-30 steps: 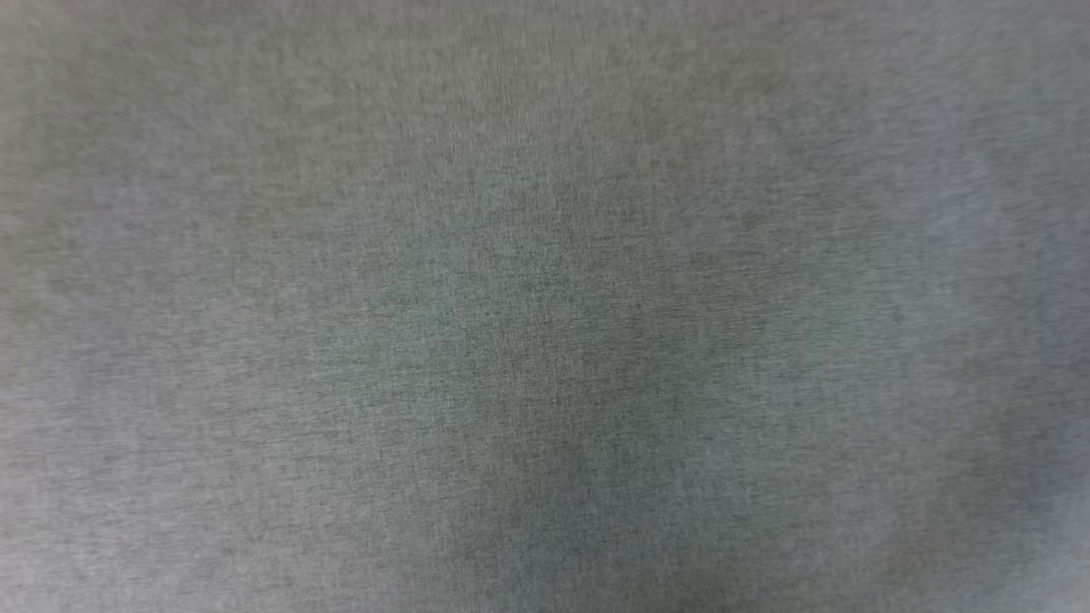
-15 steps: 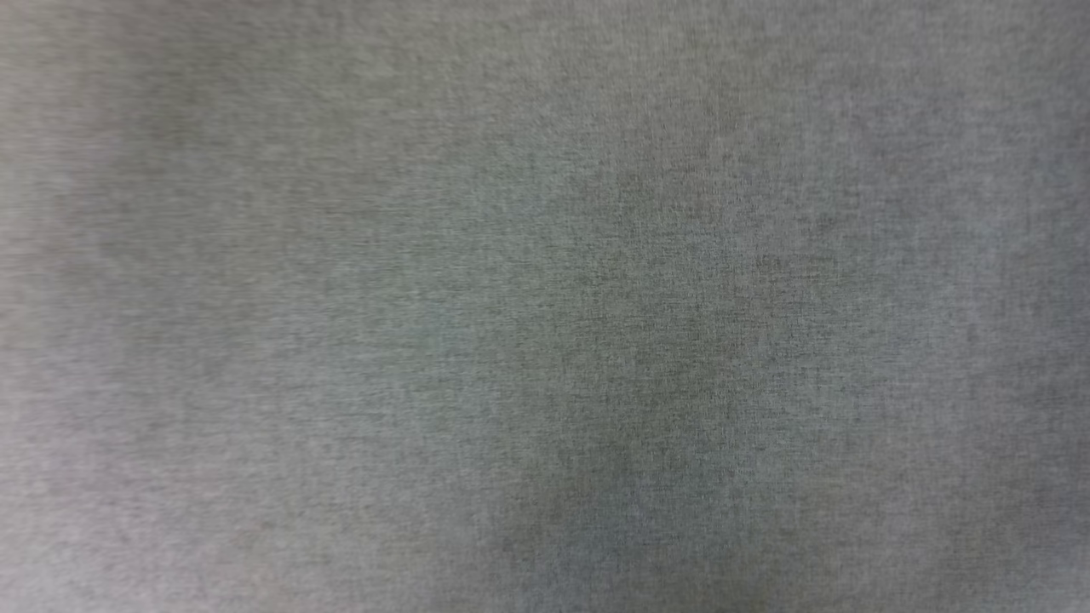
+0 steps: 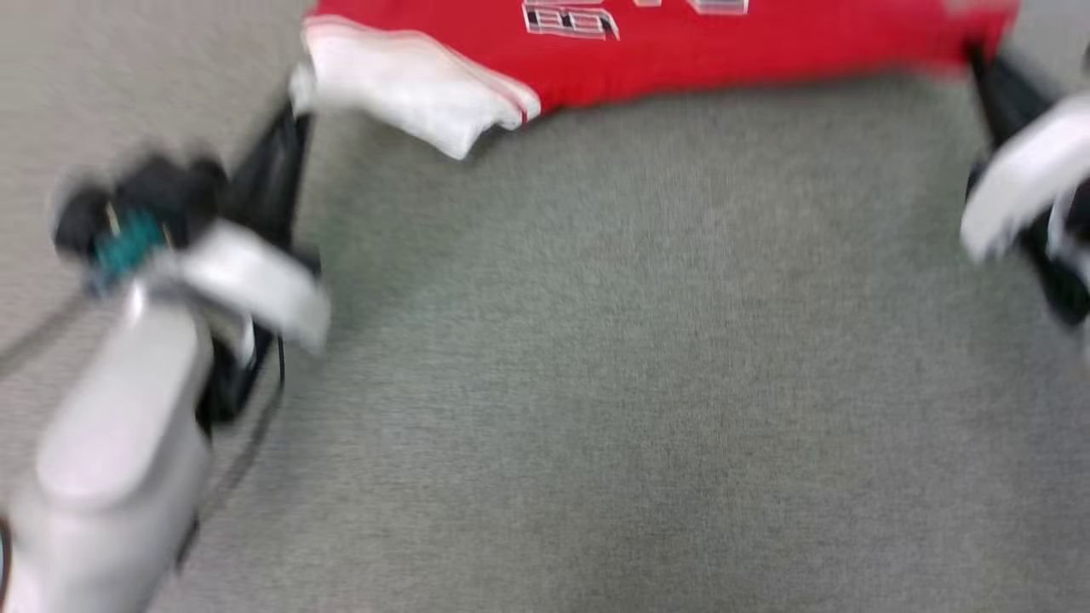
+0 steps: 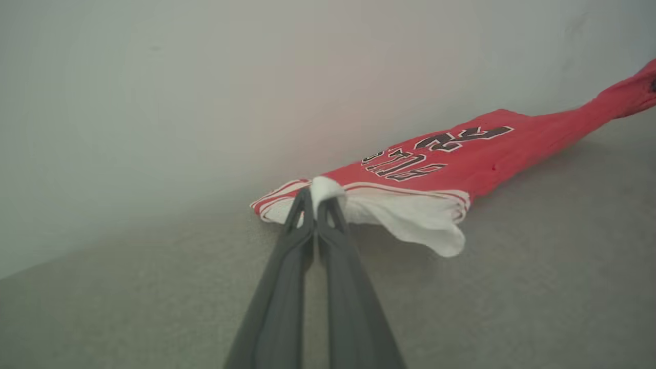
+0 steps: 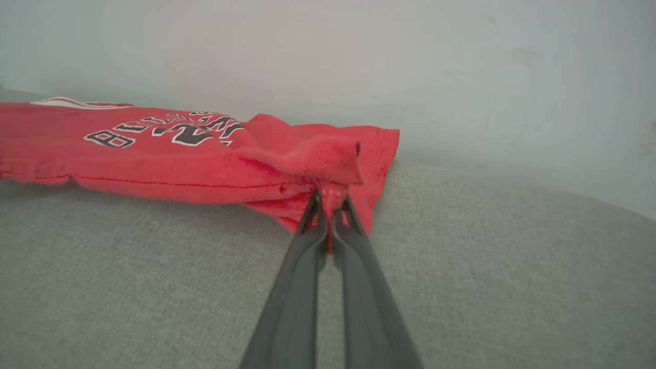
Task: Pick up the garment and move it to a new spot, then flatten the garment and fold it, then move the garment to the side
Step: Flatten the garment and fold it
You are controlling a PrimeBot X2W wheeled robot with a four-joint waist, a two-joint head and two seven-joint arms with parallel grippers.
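The garment (image 3: 681, 47), a red jersey with black lettering and a white sleeve (image 3: 409, 94), is stretched along the top of the head view on the grey fabric surface. My left gripper (image 3: 298, 109) reaches up to the sleeve. In the left wrist view the left gripper (image 4: 318, 197) is shut on a bunch of the white sleeve (image 4: 410, 218). My right gripper (image 3: 978, 58) meets the garment's far right end. In the right wrist view the right gripper (image 5: 330, 199) is shut on a red hem corner of the garment (image 5: 169, 148). The head view is blurred.
The grey fabric surface (image 3: 596, 383) spreads wide below the garment. A pale wall (image 4: 205, 77) rises just behind the garment. A thin dark cable (image 3: 247, 451) hangs by my left forearm (image 3: 128, 409).
The head camera has moved: earlier it showed bare grey fabric, now the garment's lower edge and both arms are in the picture.
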